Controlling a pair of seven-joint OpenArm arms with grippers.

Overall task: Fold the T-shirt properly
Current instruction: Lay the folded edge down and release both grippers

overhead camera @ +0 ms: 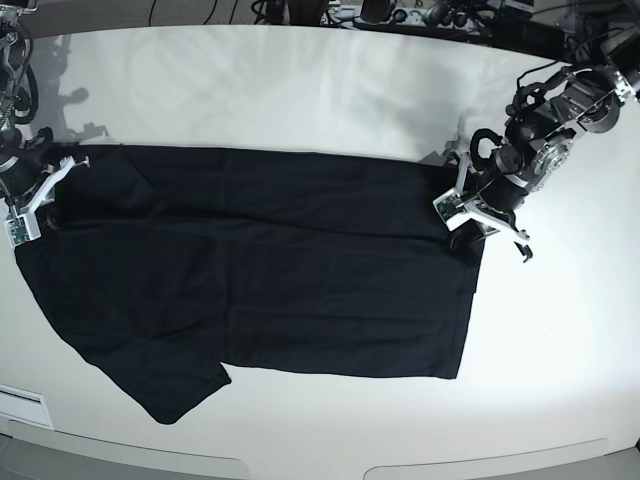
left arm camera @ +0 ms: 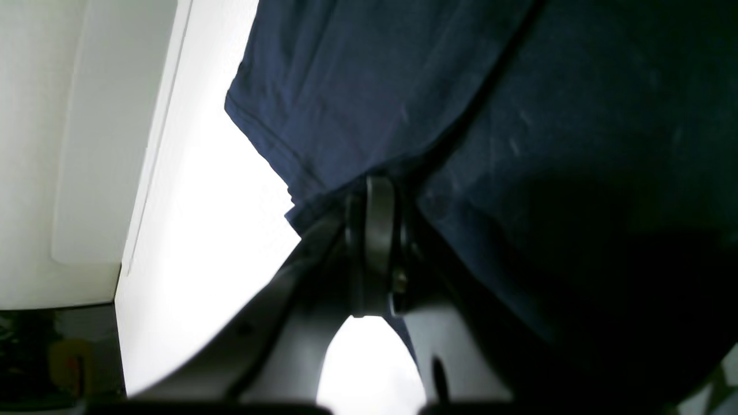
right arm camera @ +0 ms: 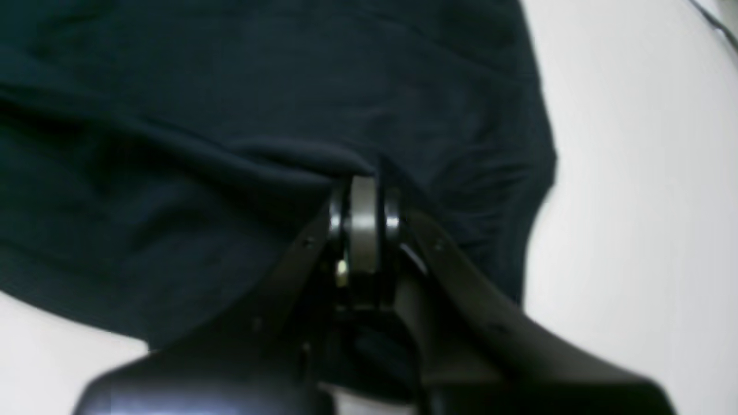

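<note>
Pinching both ends: left end effector [left arm camera: 377,193] is pressed together on the T-shirt [overhead camera: 260,270] edge at the base view's right, right end effector [right arm camera: 363,193] clamps bunched cloth at its left. Shirt lies spread across the white desk [overhead camera: 300,90].

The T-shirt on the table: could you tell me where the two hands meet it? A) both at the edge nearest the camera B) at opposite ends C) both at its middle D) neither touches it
B: the left hand grips one end of the T-shirt, the right hand the opposite end.
</note>
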